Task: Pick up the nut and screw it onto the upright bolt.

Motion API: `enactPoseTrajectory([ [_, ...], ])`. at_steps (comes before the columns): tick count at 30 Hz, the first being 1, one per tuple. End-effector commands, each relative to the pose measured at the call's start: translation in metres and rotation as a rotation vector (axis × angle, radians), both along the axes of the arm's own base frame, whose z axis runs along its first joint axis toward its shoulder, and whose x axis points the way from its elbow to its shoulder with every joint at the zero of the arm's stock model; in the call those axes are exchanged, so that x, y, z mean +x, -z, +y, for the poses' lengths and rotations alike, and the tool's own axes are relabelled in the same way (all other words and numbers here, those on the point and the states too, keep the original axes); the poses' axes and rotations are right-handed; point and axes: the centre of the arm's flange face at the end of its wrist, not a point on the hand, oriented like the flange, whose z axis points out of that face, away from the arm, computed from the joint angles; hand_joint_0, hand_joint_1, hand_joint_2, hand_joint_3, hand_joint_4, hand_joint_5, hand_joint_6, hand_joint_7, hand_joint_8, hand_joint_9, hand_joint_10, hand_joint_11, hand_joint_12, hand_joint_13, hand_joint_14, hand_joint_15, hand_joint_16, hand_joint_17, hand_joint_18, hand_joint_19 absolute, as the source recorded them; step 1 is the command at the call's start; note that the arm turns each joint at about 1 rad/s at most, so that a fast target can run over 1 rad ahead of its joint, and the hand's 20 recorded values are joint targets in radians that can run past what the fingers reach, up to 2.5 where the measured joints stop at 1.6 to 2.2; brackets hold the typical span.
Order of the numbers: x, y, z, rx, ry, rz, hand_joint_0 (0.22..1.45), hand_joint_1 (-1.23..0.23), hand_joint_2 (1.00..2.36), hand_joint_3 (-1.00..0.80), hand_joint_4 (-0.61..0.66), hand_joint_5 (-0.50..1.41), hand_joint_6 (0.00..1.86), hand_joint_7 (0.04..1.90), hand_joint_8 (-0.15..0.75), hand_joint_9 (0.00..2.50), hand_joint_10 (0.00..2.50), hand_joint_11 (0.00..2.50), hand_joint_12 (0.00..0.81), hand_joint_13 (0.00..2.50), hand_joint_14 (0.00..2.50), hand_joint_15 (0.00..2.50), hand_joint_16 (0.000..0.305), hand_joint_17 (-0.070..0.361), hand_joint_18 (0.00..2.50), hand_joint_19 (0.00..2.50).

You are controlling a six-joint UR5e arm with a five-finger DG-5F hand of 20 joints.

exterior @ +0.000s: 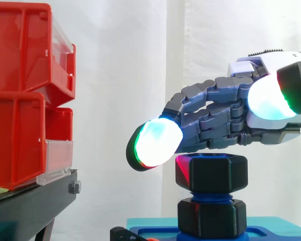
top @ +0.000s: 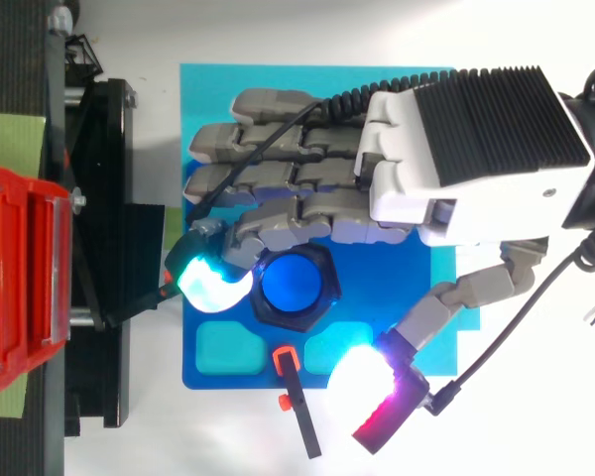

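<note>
Already on the bolt: black nut, open hand above it

Black hexagonal plastic nut [exterior: 211, 173] sits threaded on the upright blue bolt [exterior: 210, 194]. In the top view the bolt's round blue end shows through the nut's hole. A second black hexagonal piece [exterior: 211, 217] sits lower on the same bolt, with blue thread visible between the two. The bolt stands on a dark blue plastic board [top: 372, 293], which lies on a light teal mat [top: 208, 99].

The grey-and-white robot hand [top: 456, 149] reaches in over the board, fingers stretched out and only slightly bent, holding nothing. In the side view the fingers' underside is right above the nut's top face; cannot tell if they touch. One fingertip pad [top: 213, 283], glowing cyan-white, hangs just beside the nut, on its bin side. The thumb is spread away, and its white-and-red glowing pad [top: 362, 375] is well off the nut, at the board's edge.

A thin black rod with an orange clip [top: 296, 407] lies at that same board edge, near the thumb pad. Stacked red plastic bins [exterior: 20, 90] on a black stand [exterior: 30, 201] are at the side view's left, apart from the hand.
</note>
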Motion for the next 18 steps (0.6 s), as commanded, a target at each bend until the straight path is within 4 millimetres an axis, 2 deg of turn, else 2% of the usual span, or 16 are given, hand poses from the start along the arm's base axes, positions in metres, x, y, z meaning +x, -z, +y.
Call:
enactPoseTrajectory([
  [1, 0.000, 0.000, 0.001, 0.000, -0.001, 0.000, 0.40, -0.55, 1.00, -0.50, 0.19, -0.20, 0.50, 0.65, 0.270, 0.26, 0.00, 0.00, 0.398, 0.11, 0.00, 0.00, 0.058, 0.131, 0.00, 0.00],
  [3, 0.000, 0.000, 0.001, 0.000, -0.001, 0.000, 0.40, -0.55, 1.00, -0.50, 0.19, -0.20, 0.50, 0.65, 0.270, 0.27, 0.00, 0.00, 0.397, 0.12, 0.00, 0.00, 0.058, 0.130, 0.00, 0.00],
  [7, 0.004, 0.018, 0.000, 0.001, -0.001, 0.021, 0.40, -0.55, 1.00, -0.50, 0.19, -0.19, 0.50, 0.66, 0.272, 0.29, 0.00, 0.00, 0.397, 0.12, 0.00, 0.00, 0.057, 0.129, 0.00, 0.00],
  [18, 0.003, 0.018, 0.000, 0.004, -0.003, 0.026, 0.41, -0.54, 1.00, -0.50, 0.20, -0.18, 0.50, 0.67, 0.276, 0.33, 0.00, 0.00, 0.396, 0.17, 0.00, 0.00, 0.056, 0.127, 0.00, 0.00],
])
